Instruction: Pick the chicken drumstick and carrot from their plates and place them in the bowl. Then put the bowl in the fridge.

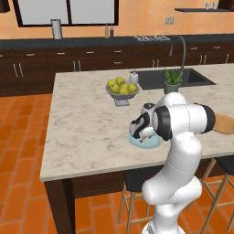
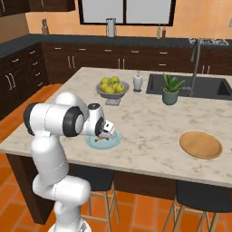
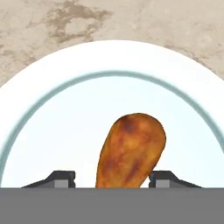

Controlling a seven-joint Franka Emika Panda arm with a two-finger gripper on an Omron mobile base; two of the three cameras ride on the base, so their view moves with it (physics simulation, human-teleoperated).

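Observation:
A golden-brown chicken drumstick (image 3: 131, 148) lies on the light blue plate (image 3: 43, 87), plump end pointing away from the hand. My gripper (image 3: 112, 178) is down over it, one fingertip (image 3: 61, 177) on each side. The jaws are open, with a small gap on the left side and the right tip close against the meat. On the island's near edge the gripper (image 2: 105, 134) hovers just above that plate (image 2: 113, 142). The tan wooden plate (image 2: 200, 144) sits to the right, with nothing visible on it. The carrot and fridge are out of view.
A grey footed bowl of yellow-green fruit (image 2: 111, 87) stands behind the blue plate, with a white jar (image 2: 138, 81) beside it. A potted plant (image 2: 171, 89) and the sink (image 2: 206, 86) with its faucet are at the back right. Stools (image 1: 137, 183) stand under the counter edge.

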